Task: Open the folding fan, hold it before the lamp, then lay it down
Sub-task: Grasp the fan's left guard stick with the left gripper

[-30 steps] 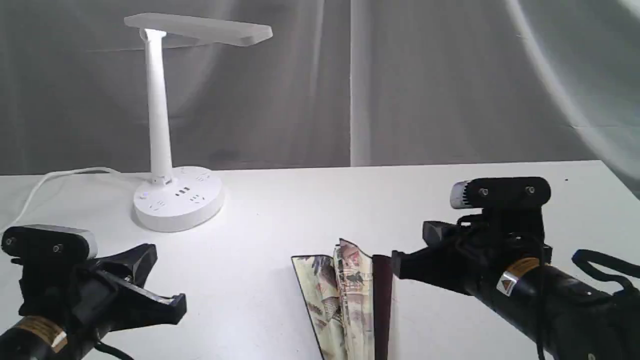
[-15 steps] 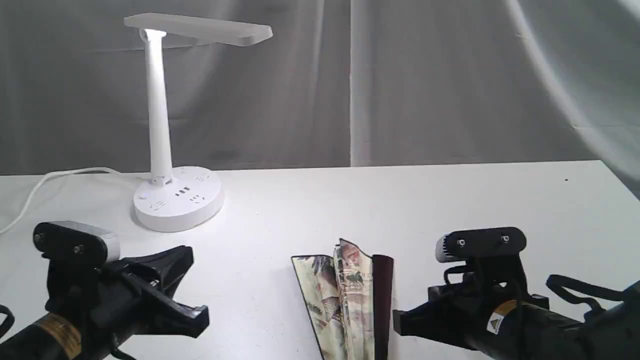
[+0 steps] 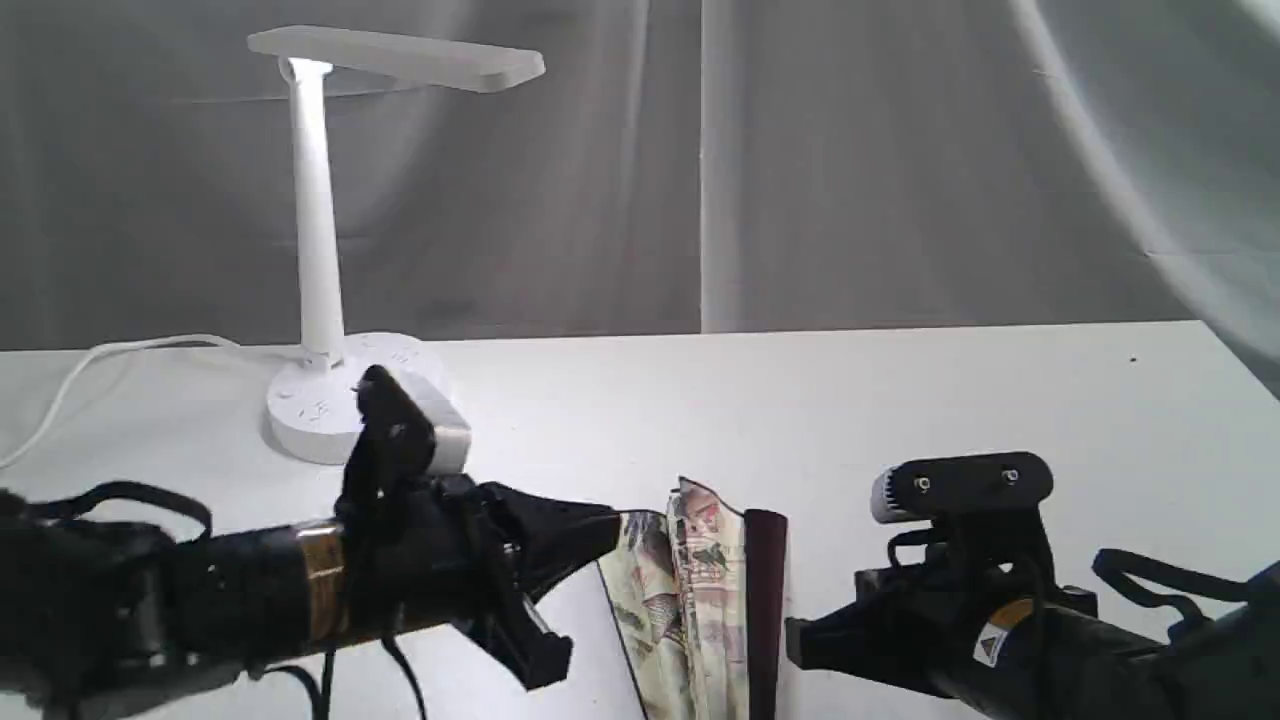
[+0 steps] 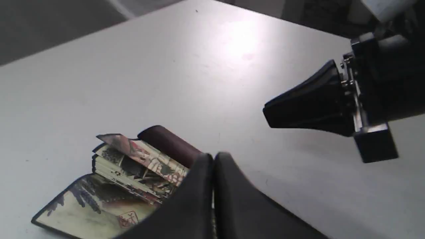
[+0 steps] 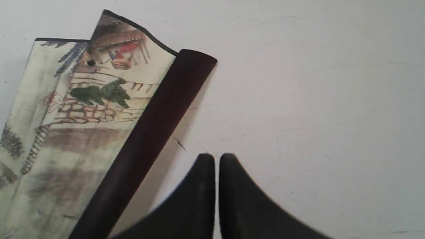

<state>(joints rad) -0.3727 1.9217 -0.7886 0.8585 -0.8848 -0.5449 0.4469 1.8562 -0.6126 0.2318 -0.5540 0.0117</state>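
The folding fan (image 3: pixel 700 600) lies mostly folded on the white table, a few painted pleats loosened, its maroon guard (image 3: pixel 765 600) on the right side. My left gripper (image 3: pixel 610 527) is shut and empty, its tip at the fan's left edge; whether it touches is unclear. In the left wrist view the gripper (image 4: pixel 212 158) hangs over the fan (image 4: pixel 132 166). My right gripper (image 3: pixel 797 640) is shut and empty, just right of the guard. The right wrist view shows the gripper (image 5: pixel 215 158) slightly apart from the fan (image 5: pixel 83 116). The lamp (image 3: pixel 318 220) stands at the back left.
The lamp's round base (image 3: pixel 300 415) sits right behind my left wrist, and its white cord (image 3: pixel 100 352) trails off to the left. A grey curtain closes the back. The white table (image 3: pixel 900 400) stretches behind and right of the fan.
My left arm swung right and rolled over, bringing its shut tip to the fan's left edge. My right gripper dropped low beside the guard, then held still.
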